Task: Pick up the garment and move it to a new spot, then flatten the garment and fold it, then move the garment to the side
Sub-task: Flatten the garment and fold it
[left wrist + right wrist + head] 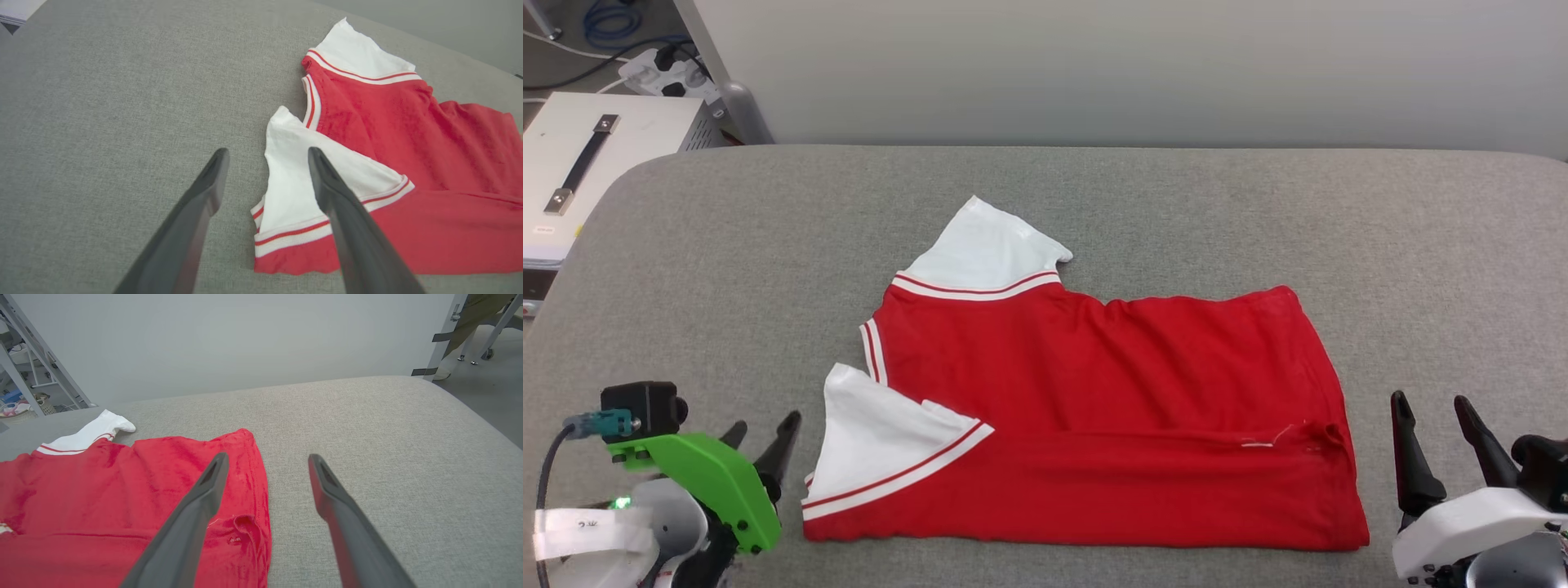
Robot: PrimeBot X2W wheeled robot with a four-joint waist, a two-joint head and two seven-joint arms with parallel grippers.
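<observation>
Head view shows the garment [1111,425] lying on a grey padded surface [1176,204], roughly in the middle and nearer the robot's edge. It lies lengthwise across the view, plain red side up, the neck end toward the robot's left and the hem toward its right. One white sleeve [984,245] sticks out on the far side. The other white sleeve [882,449] is laid over the red cloth at the near left corner (its striped trim runs diagonally). A small pucker [1311,433] sits near the hem.

The left gripper [765,425] is just beside the garment's left end, fingers spread apart and holding nothing. In the left wrist view one finger [351,232] overlaps the folded sleeve; I cannot tell whether it touches. The right gripper [1430,400] is near the hem end, fingers likewise apart and empty. A white case with a black handle [580,163] stands beyond the surface's far left corner.
</observation>
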